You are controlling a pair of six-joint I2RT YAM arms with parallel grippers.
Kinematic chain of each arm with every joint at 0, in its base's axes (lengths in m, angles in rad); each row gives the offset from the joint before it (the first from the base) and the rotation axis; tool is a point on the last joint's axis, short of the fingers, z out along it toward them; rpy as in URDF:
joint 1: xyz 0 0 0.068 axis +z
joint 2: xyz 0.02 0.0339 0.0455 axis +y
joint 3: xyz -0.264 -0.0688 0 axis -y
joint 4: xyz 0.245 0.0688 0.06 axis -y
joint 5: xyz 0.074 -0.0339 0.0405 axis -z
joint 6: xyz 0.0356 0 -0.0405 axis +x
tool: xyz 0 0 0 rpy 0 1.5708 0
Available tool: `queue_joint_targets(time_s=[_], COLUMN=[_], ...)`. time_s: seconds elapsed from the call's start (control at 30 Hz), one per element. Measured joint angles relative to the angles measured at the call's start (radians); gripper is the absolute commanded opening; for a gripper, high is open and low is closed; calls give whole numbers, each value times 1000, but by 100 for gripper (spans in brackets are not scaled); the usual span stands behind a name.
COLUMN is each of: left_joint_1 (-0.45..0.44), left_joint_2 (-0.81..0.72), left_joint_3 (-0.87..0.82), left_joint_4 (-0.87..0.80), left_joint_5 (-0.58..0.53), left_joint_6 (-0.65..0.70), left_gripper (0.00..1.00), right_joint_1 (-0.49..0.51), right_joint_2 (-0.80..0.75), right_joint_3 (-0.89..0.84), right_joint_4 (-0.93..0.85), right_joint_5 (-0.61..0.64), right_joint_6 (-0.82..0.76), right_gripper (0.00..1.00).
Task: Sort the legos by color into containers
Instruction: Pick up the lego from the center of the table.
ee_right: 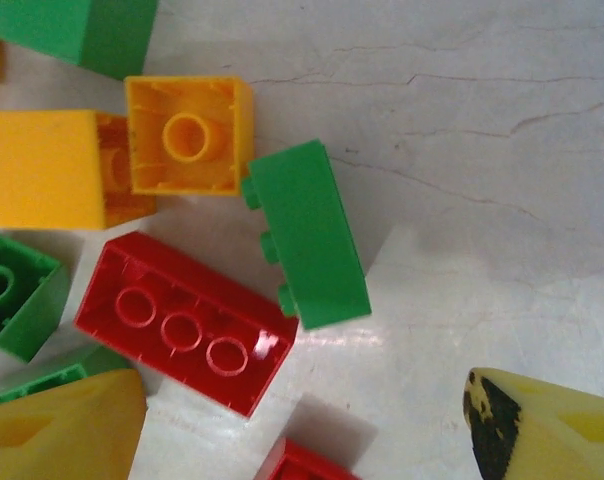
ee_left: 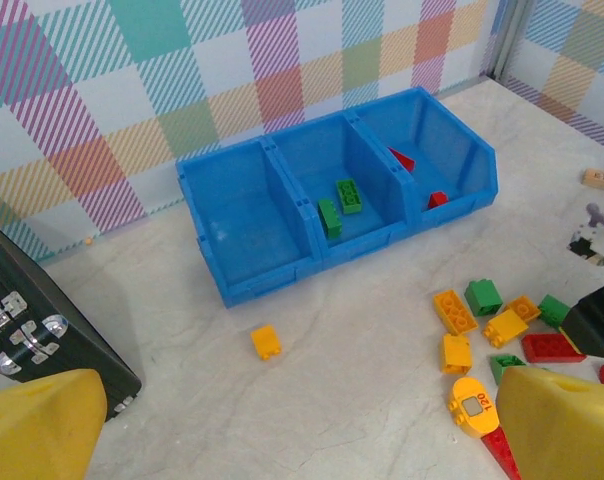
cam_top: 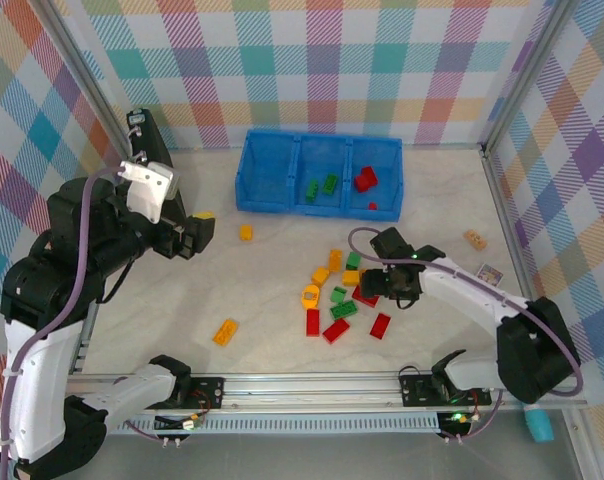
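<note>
— Where are we finding the right gripper point(ee_right: 302, 400)?

— We're seeing it hanging low over the loose pile of legos point(cam_top: 337, 295), which is lying right of the middle of the counter point(cam_top: 282, 290), nearer the near edge than the far one. Its yellow fingers point(ee_right: 67, 425) are standing spread apart.

— What's lying closest to it?

— In the right wrist view we're looking at a red brick point(ee_right: 187, 320) sitting just ahead of the fingers, closer to the finger at the left of that view. It's lying underside up, three round tubes showing, its long axis running diagonally from upper left to lower right. A green brick point(ee_right: 307, 235) is resting on its side right against the red one's far corner, studs pointing left, long axis running almost straight away from the gripper. A yellow-orange brick point(ee_right: 187, 135), underside up, is touching the green one's upper left corner.

— And the left gripper point(ee_left: 302, 410)?

— We're seeing it spread wide as well, hovering toward the counter's left edge, well apart from the pile. A lone yellow brick point(ee_left: 265, 342) is lying ahead of it, between it and the containers point(ee_left: 252, 275).

— Where are those sitting?

— They're standing as three compartments of one blue bin at the far edge, long axis running along that edge. The middle one is holding two green bricks point(ee_left: 349, 195), the right one red bricks point(ee_left: 402, 160).
</note>
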Motion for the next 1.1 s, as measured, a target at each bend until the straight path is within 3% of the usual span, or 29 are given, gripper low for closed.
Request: queue_joint_targets(time_s=[0.33,0.5,0.73,0.97,1.1], left_joint_1=[0,0,0,0,0], left_joint_2=[0,3,8,8,18], left_joint_3=[11,18,46,47,59], left_joint_4=[-1,-2,-4,-4,-5], left_joint_5=[2,2,0,0,0], left_joint_6=[0,0,0,0,0], left_gripper=[100,100,100,100,100], right_joint_1=[-56,-73,-93,-110,-129], right_joint_2=[159,207,256,223,211], right_joint_3=[44,71,106,163,352], right_joint_4=[44,60,50,-34,-150], right_joint_5=[14,13,9,9,-2], right_joint_6=[-48,-69,-75,-94,-163], right_gripper=[63,45,27,24,22])
